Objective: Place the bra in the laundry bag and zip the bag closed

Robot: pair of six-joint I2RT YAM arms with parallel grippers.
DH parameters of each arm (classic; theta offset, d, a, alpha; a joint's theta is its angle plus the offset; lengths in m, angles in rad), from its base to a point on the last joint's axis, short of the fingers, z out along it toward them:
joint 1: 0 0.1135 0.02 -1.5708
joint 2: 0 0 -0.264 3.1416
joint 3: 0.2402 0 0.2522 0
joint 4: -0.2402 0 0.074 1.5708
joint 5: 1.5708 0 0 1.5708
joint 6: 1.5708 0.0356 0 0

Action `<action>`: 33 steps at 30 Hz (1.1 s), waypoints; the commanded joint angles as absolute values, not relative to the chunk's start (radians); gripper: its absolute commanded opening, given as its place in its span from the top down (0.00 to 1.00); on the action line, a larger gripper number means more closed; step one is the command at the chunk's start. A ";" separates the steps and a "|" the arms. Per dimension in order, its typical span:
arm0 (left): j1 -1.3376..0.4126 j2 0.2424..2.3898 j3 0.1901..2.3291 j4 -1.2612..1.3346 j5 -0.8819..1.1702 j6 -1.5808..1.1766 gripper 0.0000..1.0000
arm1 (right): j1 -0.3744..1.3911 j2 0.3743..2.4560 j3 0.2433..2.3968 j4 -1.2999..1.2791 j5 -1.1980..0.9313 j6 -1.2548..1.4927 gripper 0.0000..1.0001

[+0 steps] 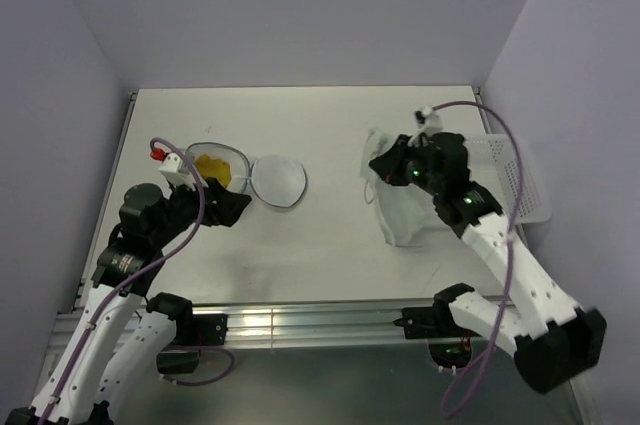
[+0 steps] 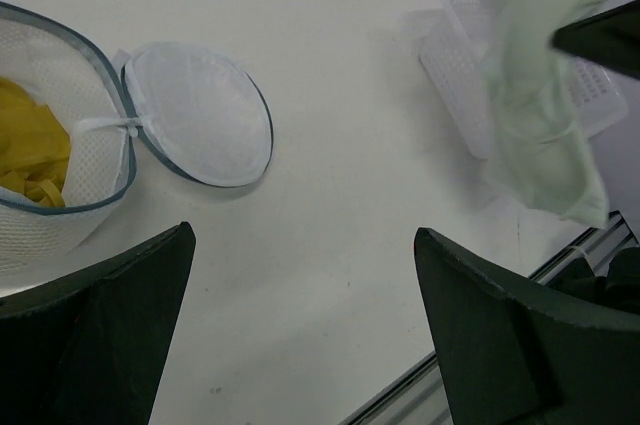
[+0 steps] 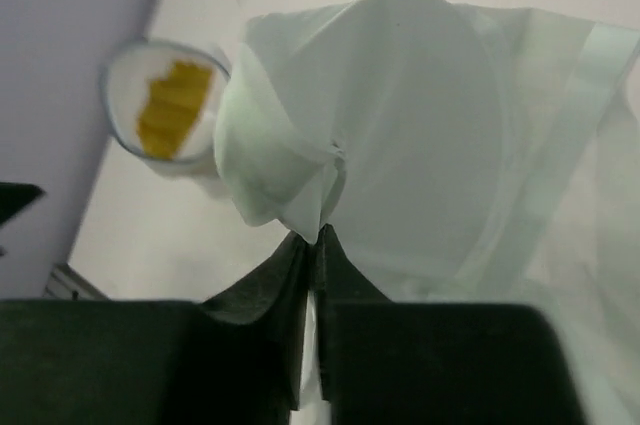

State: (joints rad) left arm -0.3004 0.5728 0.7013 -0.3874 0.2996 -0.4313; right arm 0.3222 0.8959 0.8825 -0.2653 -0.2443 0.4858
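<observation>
The right pincer was clenched on the pale bra, dangling well right of the laundry bag, which lay unzipped to receive it. The left pincer hovered released beside the bag.

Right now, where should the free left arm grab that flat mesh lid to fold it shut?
Probably pinch the lid at its rim opposite the hinge, coming from above with the open left end effector. It lies flat, joined to the laundry bag only there.
</observation>
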 commanded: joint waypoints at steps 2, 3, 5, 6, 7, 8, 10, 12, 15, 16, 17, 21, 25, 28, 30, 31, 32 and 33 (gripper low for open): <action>-0.295 0.591 0.707 -0.376 0.318 -0.436 0.01 | 0.420 1.130 0.925 -0.248 -0.140 0.462 0.65; -0.295 0.595 0.706 -0.377 0.314 -0.437 0.01 | 0.422 1.150 0.934 -0.250 -0.130 0.462 0.55; -0.295 0.600 0.704 -0.377 0.298 -0.445 0.01 | 0.423 1.140 0.913 -0.195 -0.149 0.471 0.22; -0.295 0.606 0.707 -0.376 0.295 -0.448 0.01 | 0.423 1.126 0.905 -0.183 -0.152 0.469 0.16; -0.295 0.609 0.707 -0.371 0.301 -0.454 0.01 | 0.425 1.096 0.887 -0.172 -0.150 0.460 0.14; -0.295 0.612 0.706 -0.362 0.320 -0.469 0.01 | 0.426 1.079 0.876 -0.169 -0.132 0.459 0.14; -0.295 0.627 0.698 -0.324 0.350 -0.491 0.01 | 0.428 1.028 0.829 -0.157 -0.115 0.457 0.14; -0.296 0.650 0.692 -0.289 0.357 -0.523 0.01 | 0.428 0.996 0.790 -0.152 -0.088 0.463 0.15; -0.296 0.684 0.690 -0.258 0.380 -0.560 0.01 | 0.428 0.927 0.707 -0.140 -0.045 0.474 0.16; -0.296 0.689 0.683 -0.230 0.390 -0.569 0.01 | 0.429 0.890 0.666 -0.130 -0.037 0.480 0.18; -0.296 0.695 0.681 -0.215 0.396 -0.587 0.01 | 0.430 0.875 0.649 -0.129 -0.026 0.485 0.18; -0.363 0.751 0.660 -0.131 0.338 -0.640 0.04 | 0.430 0.810 0.582 -0.115 -0.002 0.505 0.22; -0.589 0.897 0.660 -0.042 0.127 -0.670 0.17 | 0.433 0.833 0.539 -0.117 -0.070 0.528 0.25; -0.681 1.040 0.689 -0.009 0.045 -0.667 0.19 | 0.439 0.880 0.488 -0.121 -0.072 0.534 0.24; -0.718 1.109 0.696 0.050 0.008 -0.669 0.19 | 0.442 0.923 0.463 -0.117 -0.081 0.526 0.24; -0.727 1.126 0.698 0.067 0.006 -0.669 0.19 | 0.443 0.940 0.447 -0.118 -0.086 0.526 0.25; -0.735 1.143 0.699 0.081 -0.004 -0.667 0.19 | 0.449 0.956 0.437 -0.114 -0.101 0.528 0.26; -0.739 1.176 0.707 0.089 -0.030 -0.669 0.20 | 0.452 0.972 0.428 -0.106 -0.109 0.525 0.28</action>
State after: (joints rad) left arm -0.7181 1.1481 0.6624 -0.0353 0.0753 -0.6529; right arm 0.4393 0.9409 0.4545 -0.1349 -0.0807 0.5251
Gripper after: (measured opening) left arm 0.809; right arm 0.733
